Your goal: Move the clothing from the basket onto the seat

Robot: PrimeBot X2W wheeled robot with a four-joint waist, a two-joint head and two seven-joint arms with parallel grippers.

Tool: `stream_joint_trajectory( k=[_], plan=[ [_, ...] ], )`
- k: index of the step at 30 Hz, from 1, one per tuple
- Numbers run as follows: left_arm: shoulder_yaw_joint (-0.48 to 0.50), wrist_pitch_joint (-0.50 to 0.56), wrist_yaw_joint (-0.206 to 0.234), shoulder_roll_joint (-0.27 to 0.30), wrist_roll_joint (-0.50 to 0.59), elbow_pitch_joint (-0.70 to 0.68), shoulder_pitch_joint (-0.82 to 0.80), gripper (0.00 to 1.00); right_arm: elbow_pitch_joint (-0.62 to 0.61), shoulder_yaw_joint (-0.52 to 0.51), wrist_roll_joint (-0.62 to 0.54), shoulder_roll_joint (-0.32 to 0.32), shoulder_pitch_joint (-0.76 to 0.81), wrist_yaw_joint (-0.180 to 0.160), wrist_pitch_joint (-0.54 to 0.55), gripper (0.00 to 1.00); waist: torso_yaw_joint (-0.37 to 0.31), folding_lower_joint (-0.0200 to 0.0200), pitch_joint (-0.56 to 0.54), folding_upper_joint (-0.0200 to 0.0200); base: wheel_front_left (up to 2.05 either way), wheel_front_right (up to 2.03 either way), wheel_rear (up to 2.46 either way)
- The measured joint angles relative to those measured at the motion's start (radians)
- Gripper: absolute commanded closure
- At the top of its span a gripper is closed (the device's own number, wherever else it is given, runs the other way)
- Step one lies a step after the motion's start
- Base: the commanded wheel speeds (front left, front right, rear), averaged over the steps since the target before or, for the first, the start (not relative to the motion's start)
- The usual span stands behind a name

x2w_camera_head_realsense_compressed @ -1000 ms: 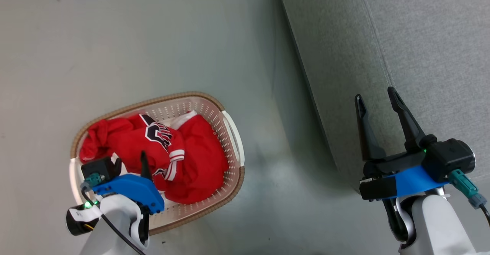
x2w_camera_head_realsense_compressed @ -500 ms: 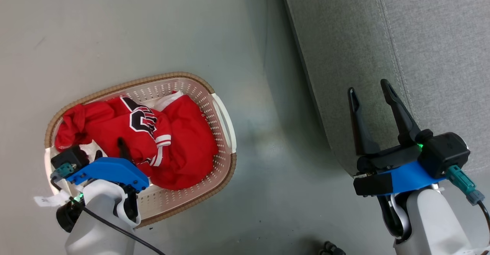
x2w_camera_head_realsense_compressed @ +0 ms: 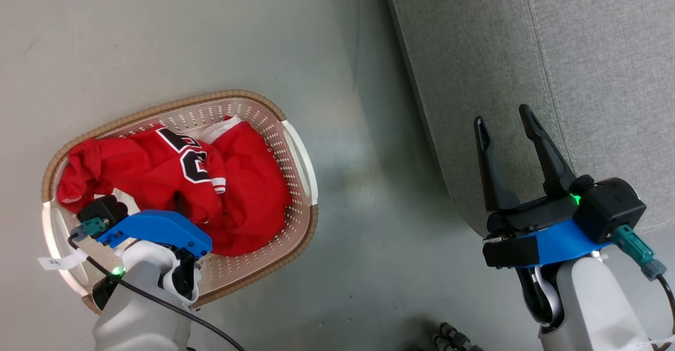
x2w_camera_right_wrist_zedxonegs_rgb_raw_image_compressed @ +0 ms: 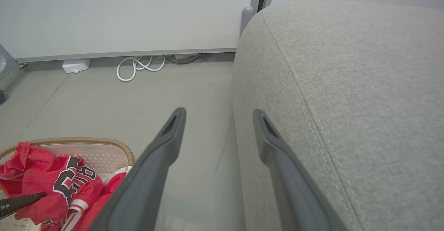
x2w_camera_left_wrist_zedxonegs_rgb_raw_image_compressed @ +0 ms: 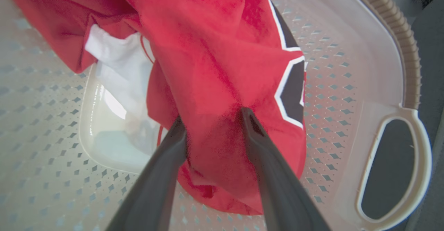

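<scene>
**Basket and seat, seen from above.** The basket [x2w_camera_head_realsense_compressed: 298,152] stands on the floor [x2w_camera_head_realsense_compressed: 158,35] at the near left. The clothing [x2w_camera_head_realsense_compressed: 142,169] lies heaped inside it, the lettered jersey on top. My left gripper [x2w_camera_left_wrist_zedxonegs_rgb_raw_image_compressed: 211,114] reaches down into the basket. Its fingers are parted astride a fold of the red jersey, and the fabric touches both. I cannot tell whether they pinch it. My right gripper [x2w_camera_head_realsense_compressed: 501,124] hangs wide open and empty above the near edge of the seat [x2w_camera_head_realsense_compressed: 527,50], at the right, well apart from the basket.
</scene>
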Motion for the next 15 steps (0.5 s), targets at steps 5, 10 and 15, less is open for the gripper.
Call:
stream_joint_trajectory(
  k=[5, 10, 15],
  plan=[
    [-0.031, -0.011, -0.011, 0.000, 0.013, 0.011, -0.005, 1.00, 0.002, 0.002, 0.004, 0.000, 0.000, 0.000, -0.001, 0.00, -0.003, 0.0000, -0.002, 0.0000, 0.00, 0.00, 0.00],
    [-0.045, -0.017, -0.016, -0.001, 0.014, 0.021, -0.009, 1.00, 0.003, 0.002, 0.004, 0.000, 0.000, 0.000, -0.001, 0.00, 0.000, -0.0001, -0.008, 0.0000, 0.00, 0.00, 0.00],
    [-0.059, -0.021, -0.025, -0.001, 0.008, 0.029, -0.009, 1.00, 0.011, 0.006, 0.004, 0.000, -0.001, 0.000, -0.001, 0.00, 0.008, -0.0001, -0.026, 0.0000, 0.00, 0.00, 0.00]
  ],
)
